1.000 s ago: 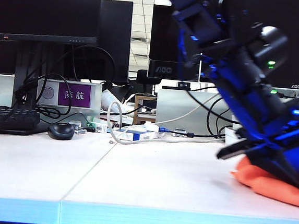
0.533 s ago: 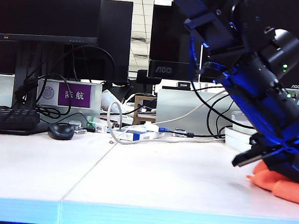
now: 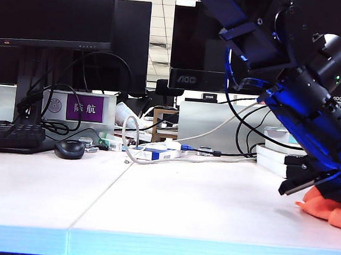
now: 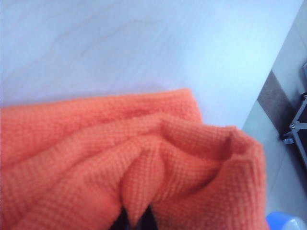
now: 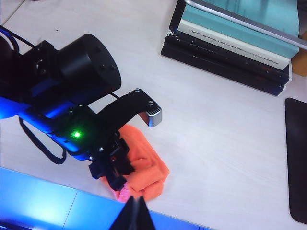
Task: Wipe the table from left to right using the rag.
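The table (image 3: 169,205) takes up most of the scene, a white top of two panels with a seam running toward the front edge. Its middle is bare; the clutter sits at the back, which leaves an open lane for wiping. A keyboard (image 3: 8,134) and mouse (image 3: 70,149) lie far left, cables and small boxes lie behind the seam, and books (image 5: 230,45) are stacked at the back on the right.

The left arm (image 3: 293,90) reaches across to the far right of the exterior view and slopes steeply down to the surface. That steep lean looks meant to drag the cloth along the table rather than press down on it.

The rag (image 5: 144,167) is under that arm, bunched on the table close to its front edge at the right end. In the exterior view only an orange corner shows beneath the black hand. The left gripper (image 5: 112,175) is pressed together on the rag, its fingers pinching a raised fold; the left wrist view is filled with that crumpled fold against the white top. Being so far right, the stroke seems close to its end.

The right gripper (image 5: 133,218) hangs above, well clear of the surface, its tips drawn together on nothing. It seems parked out of the way, looking down on the work.
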